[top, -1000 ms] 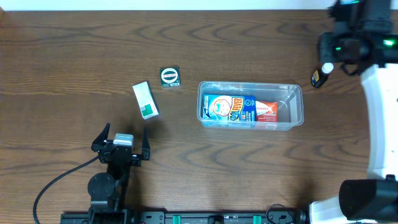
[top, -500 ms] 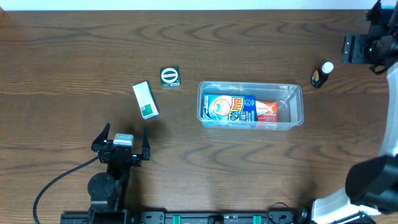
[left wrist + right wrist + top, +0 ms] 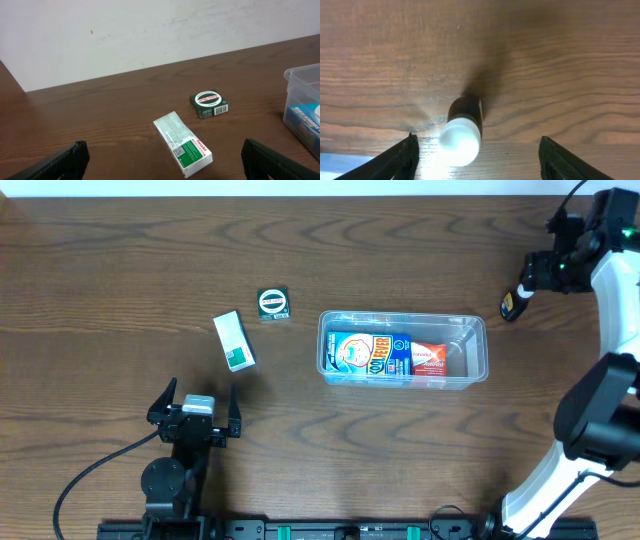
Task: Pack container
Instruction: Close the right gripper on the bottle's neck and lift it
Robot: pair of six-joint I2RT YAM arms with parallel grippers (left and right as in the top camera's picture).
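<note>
Dark small bottle with white cap sits between the separated right jaws, so pickup is in hand: lowering and closing should follow, then carriage to the clear plastic rectangular container well outside them; left jaws apart.

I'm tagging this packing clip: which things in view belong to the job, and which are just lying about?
Job: container; blue box and red packet inside it; likely next: green-and-white box, dark green box, white-capped bottle.
Lying about: black cable beside the left arm.
</note>
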